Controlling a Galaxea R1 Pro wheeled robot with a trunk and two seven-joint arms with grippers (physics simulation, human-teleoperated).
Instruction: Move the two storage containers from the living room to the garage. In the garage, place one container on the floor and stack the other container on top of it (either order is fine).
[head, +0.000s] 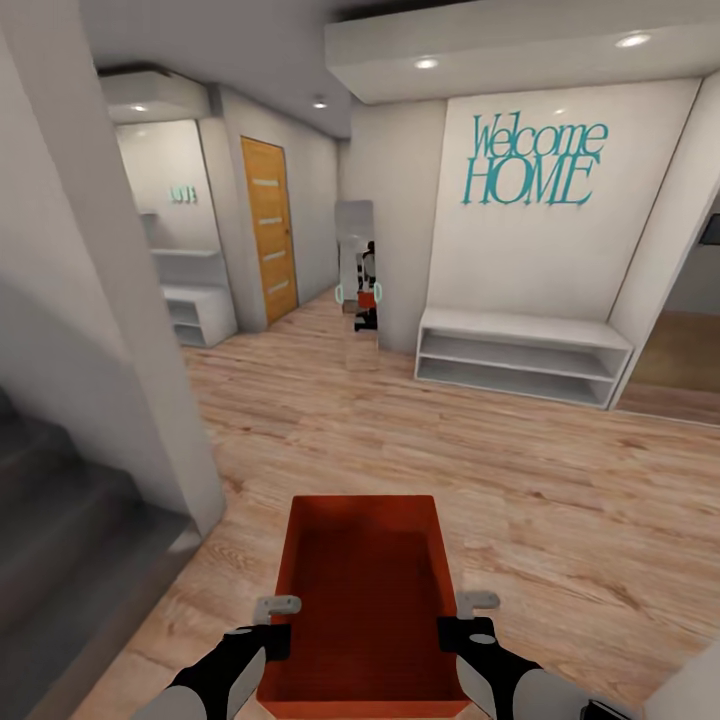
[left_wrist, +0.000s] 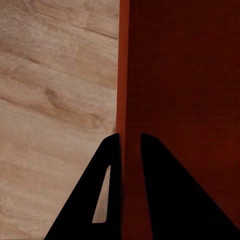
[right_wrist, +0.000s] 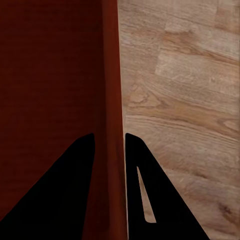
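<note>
One red-orange storage container (head: 362, 590) hangs in front of me above a light wood-plank floor, its open top facing up. My left gripper (head: 277, 622) is shut on the container's left wall (left_wrist: 123, 100), one finger inside and one outside. On the opposite side my right gripper (head: 460, 618) is shut on the right wall (right_wrist: 111, 100) in the same way. The container's near end is cut off by the head view's lower edge. This is a hallway with a "Welcome HOME" sign (head: 533, 160).
A white wall corner (head: 150, 400) and grey stairs (head: 60, 540) stand close on the left. A white low shelf bench (head: 520, 357) sits against the far wall, an orange striped door (head: 270, 230) and a standing mirror (head: 358, 275) lie further back. Wood floor (head: 400, 430) stretches ahead.
</note>
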